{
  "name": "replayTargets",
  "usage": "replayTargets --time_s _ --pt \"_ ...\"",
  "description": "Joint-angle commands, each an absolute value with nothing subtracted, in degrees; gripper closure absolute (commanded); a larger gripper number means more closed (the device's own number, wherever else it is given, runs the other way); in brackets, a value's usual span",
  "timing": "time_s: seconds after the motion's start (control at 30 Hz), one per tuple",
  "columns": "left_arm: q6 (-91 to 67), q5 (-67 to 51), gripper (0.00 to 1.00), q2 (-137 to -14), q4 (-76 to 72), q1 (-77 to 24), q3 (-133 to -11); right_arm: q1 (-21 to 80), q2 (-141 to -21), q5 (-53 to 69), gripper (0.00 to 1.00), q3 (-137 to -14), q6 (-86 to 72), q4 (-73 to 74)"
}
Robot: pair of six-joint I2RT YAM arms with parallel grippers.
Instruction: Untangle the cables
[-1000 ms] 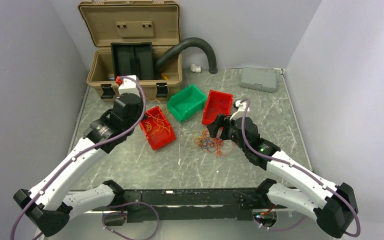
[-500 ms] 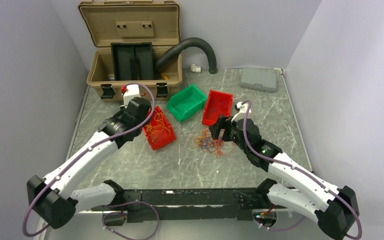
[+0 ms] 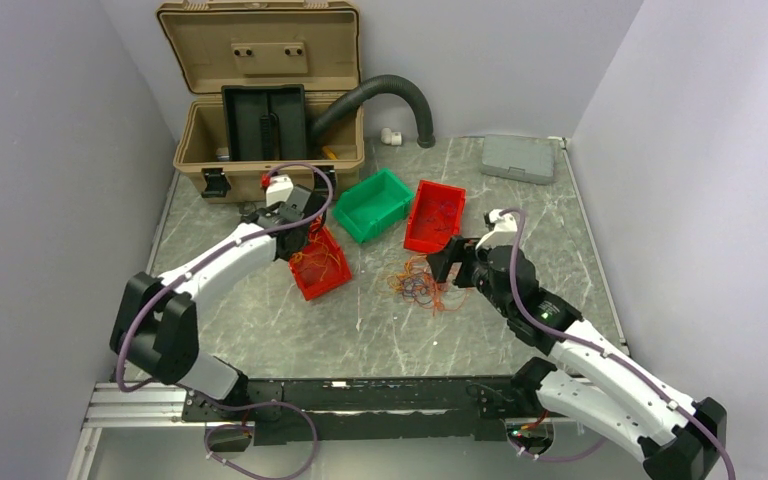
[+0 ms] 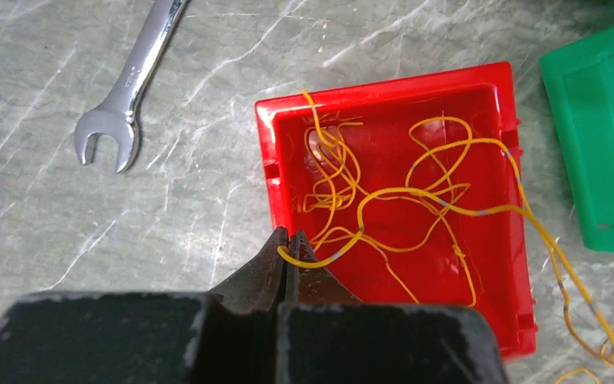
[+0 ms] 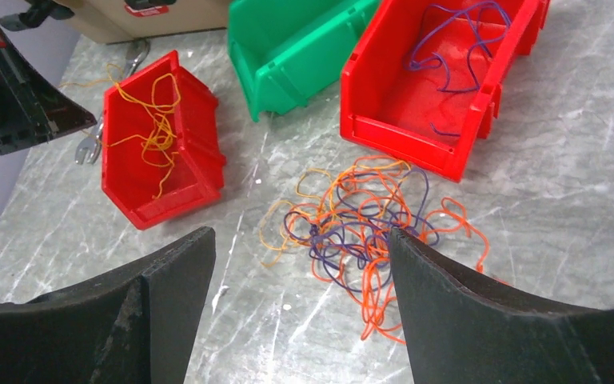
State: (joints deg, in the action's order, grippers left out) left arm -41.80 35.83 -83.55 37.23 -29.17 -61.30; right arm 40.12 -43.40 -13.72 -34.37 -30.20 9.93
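Observation:
A tangle of orange and purple cables lies on the table between the arms. My left gripper hangs over the left edge of the left red bin, shut on a yellow cable. That cable's loops spread through the bin. My right gripper is open just right of the tangle, with nothing between its fingers. Purple cables lie in the right red bin.
A green bin stands between the two red bins. A wrench lies left of the left red bin. At the back are an open tan toolbox, a black hose and a grey case.
My left arm has come down from in front of the toolbox to over the left red bin. The right gripper has drawn slightly right, away from the tangle.

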Motion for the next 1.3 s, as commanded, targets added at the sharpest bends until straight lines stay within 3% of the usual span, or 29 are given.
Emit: replayTargets --time_s 0.0,0.2,0.6,0.77,1.1,1.27 --pt "-43.69 33.59 0.97 -87.86 35.67 -28.55 -65.77 40.14 -41.0 -15.79 0.19 -33.98 -31.08 14.02" --pt "-46.6 32.81 0.97 -90.27 36.72 -28.48 -65.24 40.08 -37.84 -16.5 0.19 -33.05 -31.5 15.71" --pt "-50.98 41.9 1.0 -78.37 43.26 -27.61 -60.13 40.08 -38.14 -16.53 0.19 -32.92 -31.56 16.24" --pt "-46.49 41.42 1.0 -74.01 38.3 -27.51 -56.67 40.16 -38.56 -16.14 0.19 -32.6 -31.9 15.29" --pt "-36.6 28.2 1.0 -80.58 29.45 -27.46 -58.12 40.11 -38.57 -15.89 0.19 -33.35 -31.84 16.22" --pt "-39.24 33.9 1.0 -83.22 36.1 -27.49 -62.16 40.04 -37.64 -16.27 0.19 -33.15 -31.99 16.86"
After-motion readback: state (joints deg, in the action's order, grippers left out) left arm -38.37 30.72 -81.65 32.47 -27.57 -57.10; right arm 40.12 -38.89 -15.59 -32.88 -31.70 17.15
